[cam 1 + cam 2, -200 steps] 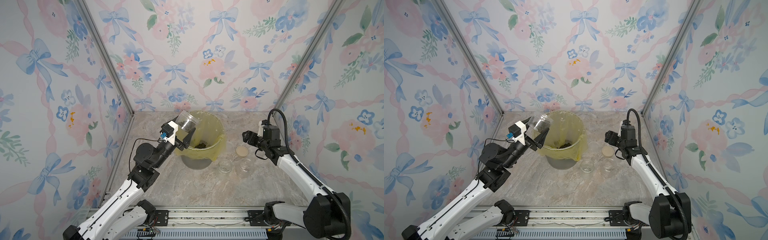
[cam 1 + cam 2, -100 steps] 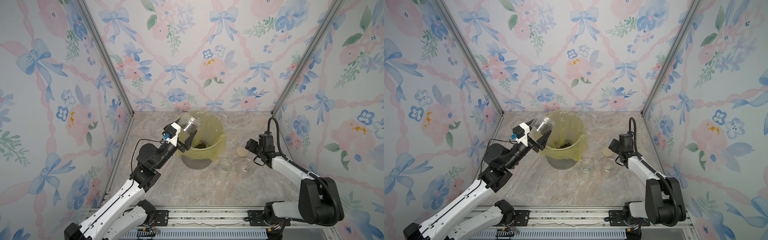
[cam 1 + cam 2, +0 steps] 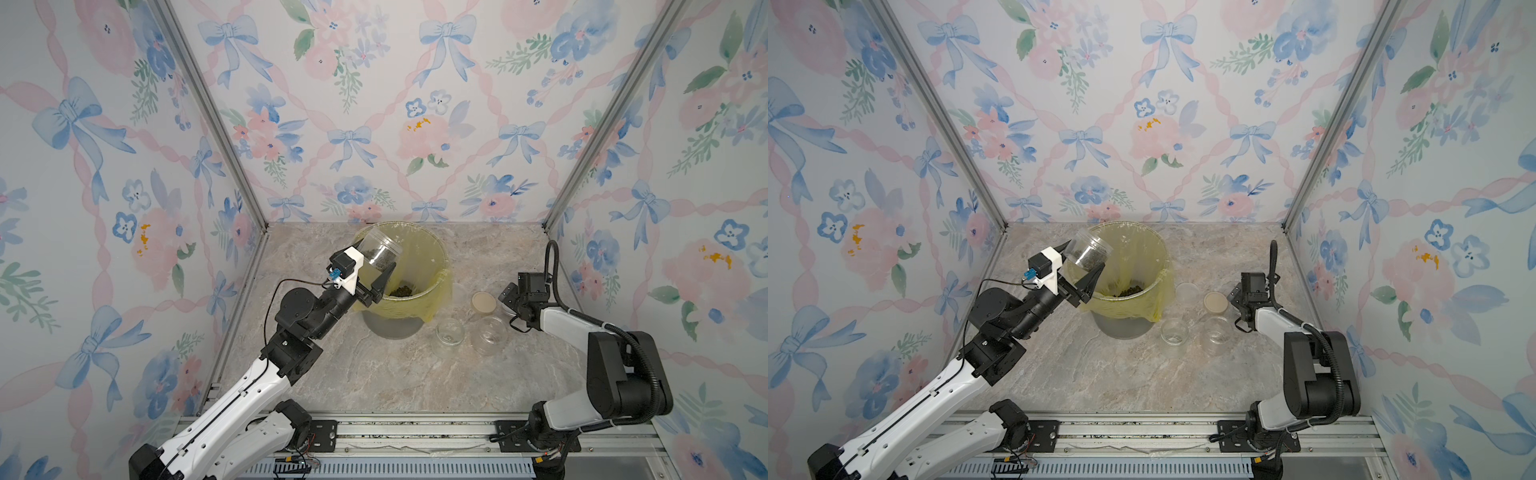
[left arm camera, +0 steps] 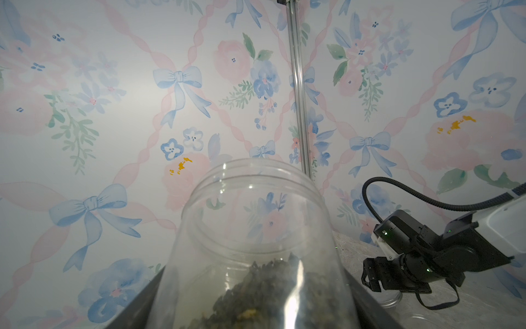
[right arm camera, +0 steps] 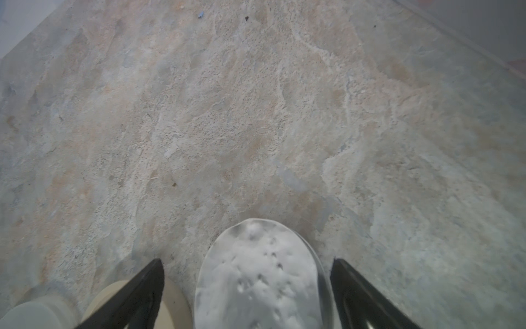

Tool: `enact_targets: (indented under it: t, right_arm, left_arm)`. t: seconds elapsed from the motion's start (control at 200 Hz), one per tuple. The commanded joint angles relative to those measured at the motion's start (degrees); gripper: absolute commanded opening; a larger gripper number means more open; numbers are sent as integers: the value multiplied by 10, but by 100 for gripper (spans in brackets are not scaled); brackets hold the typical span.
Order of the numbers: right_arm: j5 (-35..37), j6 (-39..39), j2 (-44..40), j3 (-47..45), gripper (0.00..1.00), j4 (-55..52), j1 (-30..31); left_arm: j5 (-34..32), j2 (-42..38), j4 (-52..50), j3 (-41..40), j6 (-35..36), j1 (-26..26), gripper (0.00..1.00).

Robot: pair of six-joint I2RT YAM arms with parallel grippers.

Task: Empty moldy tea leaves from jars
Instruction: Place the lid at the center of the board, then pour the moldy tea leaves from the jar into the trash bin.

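Round bin (image 3: 390,328) lined with yellow bag (image 3: 438,291), toward back of marble-look table (image 3: 374,374). Tan disc lid (image 3: 483,302) lies flat near bin. Clear lid (image 3: 1187,292) lies flat between bin and tan lid. Floral bow wallpaper (image 3: 374,124) on walls.

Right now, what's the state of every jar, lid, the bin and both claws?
Held jar: tilted above bin rim, uncapped, leaves inside.
Left claw: shut on it.
Bin: lined, dumped leaves at bottom.
Middle jar: upright, uncapped.
Right jar: upright, uncapped.
Tan lid: lying flat.
Clear lid: lying flat.
Right claw: open around silver lid, not touching.
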Motion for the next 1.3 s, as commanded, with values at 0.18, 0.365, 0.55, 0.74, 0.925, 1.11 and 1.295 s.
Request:
enact_targets:
  t: [0.18,0.365,0.55,0.74,0.925,1.11,1.295]
  right_arm:
    - [26,38,29,20,96,-21,-5]
    - [19,31,32,23,97,-17,-5]
    - [8,19,6,21,99,-20,-4]
    - [-30,-1,-65,27,98,-31,-5]
    - [-174,-15,-160,45,97,-1,-7]
    - [-364,52,-221,76,97,100,-6]
    - [-491,114,-231,125,96,171,25]
  left_arm:
    - [-8,-7,14,-7,-1,-4,37]
    - [-7,-5,12,-7,2,-3,37]
    - [-7,0,9,-7,4,-3,37]
    - [-6,3,9,-5,-2,-3,37]
    - [-5,9,21,-3,-11,-3,37]
    - [8,27,30,22,-18,-1,37]
    - [19,42,30,59,-16,3,37]
